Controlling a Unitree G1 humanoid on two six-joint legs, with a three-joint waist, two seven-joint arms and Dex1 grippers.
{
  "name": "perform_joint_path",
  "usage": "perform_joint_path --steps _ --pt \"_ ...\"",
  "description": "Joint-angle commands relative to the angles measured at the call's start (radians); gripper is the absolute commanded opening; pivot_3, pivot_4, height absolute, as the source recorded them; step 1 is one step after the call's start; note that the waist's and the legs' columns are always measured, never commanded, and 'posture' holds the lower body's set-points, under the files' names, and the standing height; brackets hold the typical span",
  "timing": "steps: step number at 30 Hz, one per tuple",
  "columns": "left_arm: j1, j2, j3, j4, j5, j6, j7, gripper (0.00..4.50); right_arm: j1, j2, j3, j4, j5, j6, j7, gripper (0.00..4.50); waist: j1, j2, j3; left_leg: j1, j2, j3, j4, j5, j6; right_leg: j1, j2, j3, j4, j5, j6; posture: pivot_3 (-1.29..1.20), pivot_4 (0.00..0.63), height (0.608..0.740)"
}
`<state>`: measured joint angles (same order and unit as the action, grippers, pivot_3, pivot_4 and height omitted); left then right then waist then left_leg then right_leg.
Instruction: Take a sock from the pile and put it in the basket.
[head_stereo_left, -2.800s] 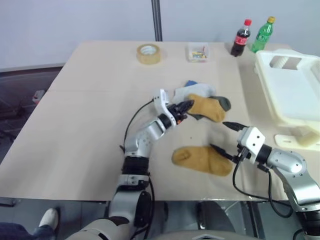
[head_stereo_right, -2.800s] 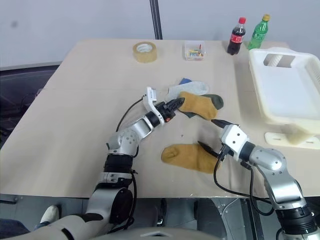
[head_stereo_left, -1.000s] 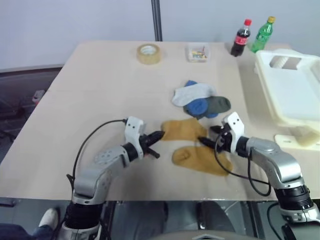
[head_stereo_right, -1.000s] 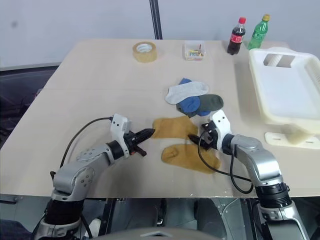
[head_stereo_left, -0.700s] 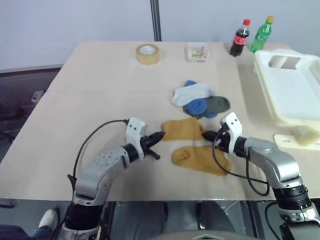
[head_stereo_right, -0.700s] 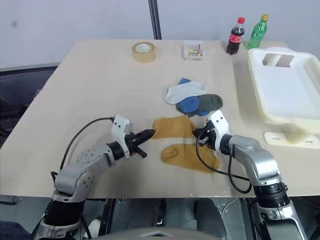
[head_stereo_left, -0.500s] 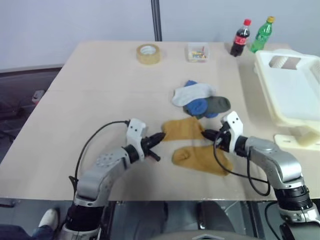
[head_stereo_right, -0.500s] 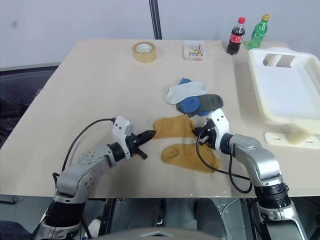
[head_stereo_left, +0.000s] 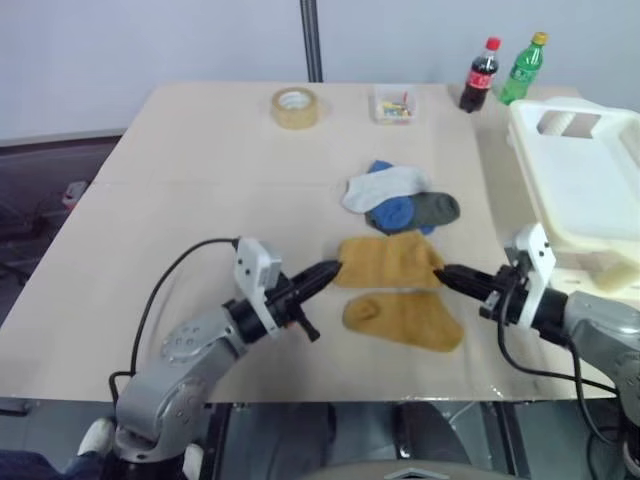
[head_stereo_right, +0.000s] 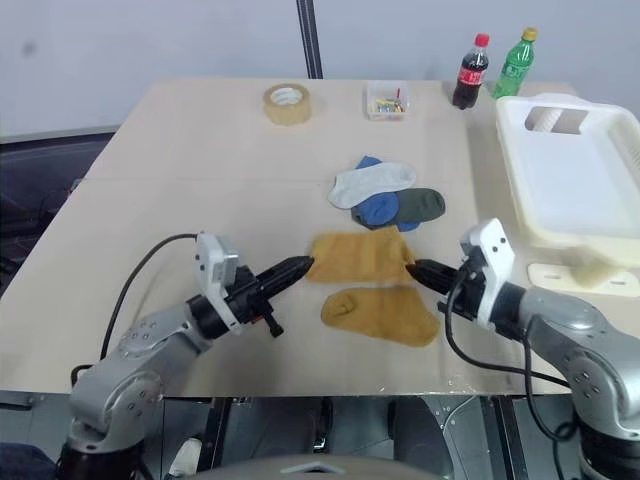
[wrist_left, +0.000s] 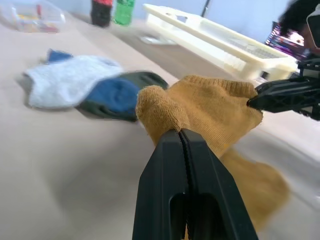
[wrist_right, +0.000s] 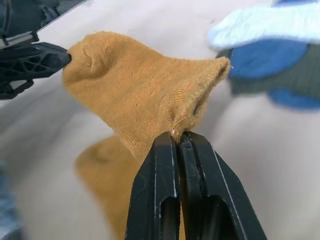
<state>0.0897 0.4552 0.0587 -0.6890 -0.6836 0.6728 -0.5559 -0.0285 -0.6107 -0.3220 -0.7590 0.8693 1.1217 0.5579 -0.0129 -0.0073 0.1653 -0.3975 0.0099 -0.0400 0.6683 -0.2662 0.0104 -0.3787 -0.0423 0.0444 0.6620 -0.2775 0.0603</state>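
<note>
Now L gripper (head_stereo_left: 330, 271) + R gripper (head_stereo_left: 447, 273) pinch mustard sock (head_stereo_left: 388, 261) ends.

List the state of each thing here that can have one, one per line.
Held mustard sock: lifted, stretched between both claws.
Left claw: shut on one end.
Right claw: shut on the other end.
Second mustard sock: flat on the table.
Pile: heap, mustard sock taken off.
Basket: upright.
Cola bottle: upright, capped.
Green bottle: upright, capped.

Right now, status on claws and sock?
Left claw and right claw each shut on mustard sock, stretched between them. Basket empty. Second mustard sock underneath.
</note>
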Motion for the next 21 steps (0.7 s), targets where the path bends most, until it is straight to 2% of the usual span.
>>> perform_joint_path --steps 1,6,11,13,14,15,17,18,19,21 --pt "0.049 0.039 -0.024 -0.065 -0.041 0.059 0.008 0.00 0.060 -0.055 -0.104 -0.083 0.139 0.068 -0.037 0.16 0.001 0.000 0.000 0.000 0.000 0.000 0.000 0.000 0.000 0.000 0.000 0.000 0.000 0.000 0.000 0.00 0.150 0.740" --pt "0.071 0.018 -0.056 -0.033 -0.023 0.045 0.036 0.00 0.150 -0.098 -0.122 -0.096 0.185 0.082 -0.094 0.16 0.002 -0.001 0.000 0.000 0.000 0.000 0.001 0.000 0.000 0.000 0.001 0.000 0.000 0.000 0.000 0.00 0.150 0.740" --pt "0.071 0.030 -0.116 0.034 0.058 -0.004 0.013 0.00 0.211 -0.122 -0.104 -0.093 0.205 0.064 -0.124 0.16 0.001 -0.001 0.000 0.000 0.000 0.002 0.001 0.000 0.000 0.000 0.003 0.002 -0.001 0.000 0.000 0.00 0.150 0.740" --pt "0.070 0.029 -0.131 0.062 0.089 -0.030 0.007 0.00 0.228 -0.133 -0.098 -0.092 0.198 0.054 -0.132 0.73 0.001 -0.001 0.001 0.000 0.000 0.002 0.001 0.000 0.000 0.000 0.003 0.002 -0.001 0.000 0.000 0.00 0.150 0.740" --pt "0.071 0.024 -0.138 0.079 0.105 -0.044 0.007 0.00 0.237 -0.139 -0.093 -0.091 0.181 0.044 -0.136 1.17 0.001 -0.001 0.001 0.000 0.000 0.002 0.001 0.000 0.000 0.000 0.003 0.002 -0.001 0.000 0.000 0.00 0.150 0.740" --pt "0.073 0.019 -0.143 0.091 0.115 -0.055 0.006 0.00 0.242 -0.143 -0.090 -0.090 0.170 0.036 -0.140 1.35 0.002 -0.001 0.001 0.000 0.000 0.002 0.000 0.000 0.000 0.000 0.003 0.002 -0.001 0.000 0.000 0.00 0.150 0.740" --pt "0.074 0.014 -0.154 0.116 0.141 -0.081 0.002 0.00 0.258 -0.158 -0.084 -0.092 0.159 0.024 -0.130 2.21 0.002 -0.001 0.001 0.000 0.000 0.002 0.001 0.000 0.000 0.000 0.003 0.002 -0.001 0.000 0.000 0.00 0.150 0.740" --pt "0.072 0.013 -0.159 0.129 0.154 -0.095 -0.001 0.00 0.269 -0.165 -0.086 -0.097 0.160 0.015 -0.118 2.33 0.002 -0.001 0.001 0.000 0.000 0.002 0.001 0.000 0.000 0.000 0.003 0.002 -0.001 0.000 0.000 0.00 0.150 0.740" --pt "0.065 0.008 -0.160 0.145 0.170 -0.113 0.002 0.00 0.284 -0.171 -0.091 -0.103 0.149 0.002 -0.109 2.92 0.003 -0.001 0.001 0.000 0.001 0.002 0.001 0.000 0.000 0.000 0.003 0.002 -0.002 0.000 0.000 0.00 0.150 0.740" --pt "0.055 0.002 -0.161 0.169 0.185 -0.131 -0.002 0.00 0.316 -0.183 -0.108 -0.113 0.107 -0.059 -0.074 3.44 0.004 -0.001 0.001 0.000 0.001 0.002 0.001 0.000 0.000 0.000 0.003 0.002 -0.002 -0.001 0.000 0.00 0.150 0.740"
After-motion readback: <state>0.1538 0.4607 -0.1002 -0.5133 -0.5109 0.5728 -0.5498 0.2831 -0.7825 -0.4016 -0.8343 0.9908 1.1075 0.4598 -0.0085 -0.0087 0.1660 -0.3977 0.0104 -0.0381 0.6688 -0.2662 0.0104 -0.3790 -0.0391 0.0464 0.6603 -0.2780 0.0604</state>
